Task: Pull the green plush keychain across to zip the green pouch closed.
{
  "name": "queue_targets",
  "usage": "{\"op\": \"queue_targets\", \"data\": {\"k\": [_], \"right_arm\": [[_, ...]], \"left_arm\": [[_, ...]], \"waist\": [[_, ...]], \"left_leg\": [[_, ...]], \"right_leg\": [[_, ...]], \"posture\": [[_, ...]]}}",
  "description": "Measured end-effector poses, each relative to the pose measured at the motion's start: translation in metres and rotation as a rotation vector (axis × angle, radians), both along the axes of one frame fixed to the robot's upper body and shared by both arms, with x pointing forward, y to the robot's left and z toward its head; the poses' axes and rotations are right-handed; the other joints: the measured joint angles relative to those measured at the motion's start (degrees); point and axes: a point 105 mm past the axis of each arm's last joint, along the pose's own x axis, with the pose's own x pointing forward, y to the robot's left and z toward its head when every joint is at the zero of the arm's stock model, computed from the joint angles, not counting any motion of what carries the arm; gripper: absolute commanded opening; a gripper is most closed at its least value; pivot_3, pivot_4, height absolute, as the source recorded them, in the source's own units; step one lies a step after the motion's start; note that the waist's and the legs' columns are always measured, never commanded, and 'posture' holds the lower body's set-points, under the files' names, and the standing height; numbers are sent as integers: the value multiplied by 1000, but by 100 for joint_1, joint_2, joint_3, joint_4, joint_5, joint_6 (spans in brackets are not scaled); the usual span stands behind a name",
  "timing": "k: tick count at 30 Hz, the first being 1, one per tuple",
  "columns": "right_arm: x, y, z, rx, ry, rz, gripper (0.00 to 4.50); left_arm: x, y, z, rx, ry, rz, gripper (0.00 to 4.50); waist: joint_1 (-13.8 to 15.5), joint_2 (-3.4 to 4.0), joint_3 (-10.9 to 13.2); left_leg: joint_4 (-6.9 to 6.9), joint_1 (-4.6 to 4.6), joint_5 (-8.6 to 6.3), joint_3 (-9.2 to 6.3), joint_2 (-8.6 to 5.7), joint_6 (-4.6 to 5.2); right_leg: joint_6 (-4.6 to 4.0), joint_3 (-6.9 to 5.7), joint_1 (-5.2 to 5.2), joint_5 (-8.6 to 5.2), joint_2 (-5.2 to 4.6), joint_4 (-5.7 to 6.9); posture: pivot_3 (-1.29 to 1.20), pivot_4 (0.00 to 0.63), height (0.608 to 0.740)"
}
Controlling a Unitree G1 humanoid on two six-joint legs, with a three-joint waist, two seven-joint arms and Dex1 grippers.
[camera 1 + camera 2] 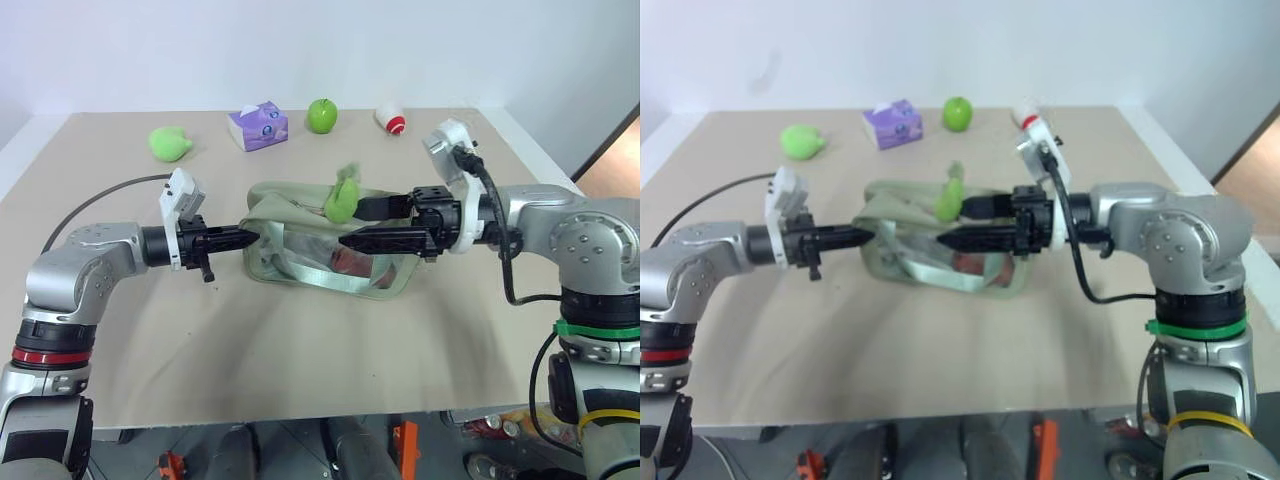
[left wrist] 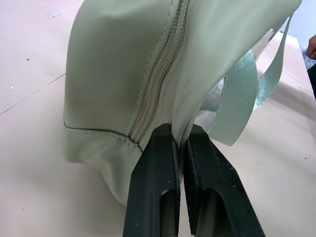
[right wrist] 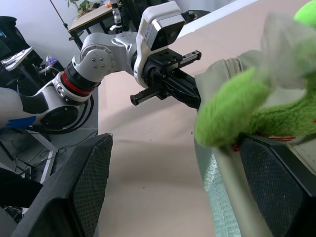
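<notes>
Sage-green fabric pouch [image 1: 300,245] is anchored at its end by the clenched left end effector [image 2: 180,148], while the released right end effector [image 1: 350,225] brackets the lime-green plush keychain [image 1: 343,196] to drag it.

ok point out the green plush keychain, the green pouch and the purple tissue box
green plush keychain [image 1: 343,199], left eye view, middle of the plush body
green pouch [image 2: 116,59], left wrist view, fabric end panel beside the zipper
purple tissue box [image 1: 258,127], left eye view, front face of the box
</notes>
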Motion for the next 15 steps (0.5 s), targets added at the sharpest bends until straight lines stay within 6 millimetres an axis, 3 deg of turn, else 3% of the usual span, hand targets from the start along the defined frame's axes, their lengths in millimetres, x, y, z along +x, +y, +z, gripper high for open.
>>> {"op": "queue_targets", "data": {"k": [15], "right_arm": [[16,0,4,3,-56,-19,4114]], "left_arm": [[-3,0,-1,-5,-2,4,0]], "waist": [[5,0,0]], "left_leg": [[-1,-2,0,-1,0,0]], "right_leg": [[0,-1,-1,0,0,-1]], "posture": [[0,150,740]]}}
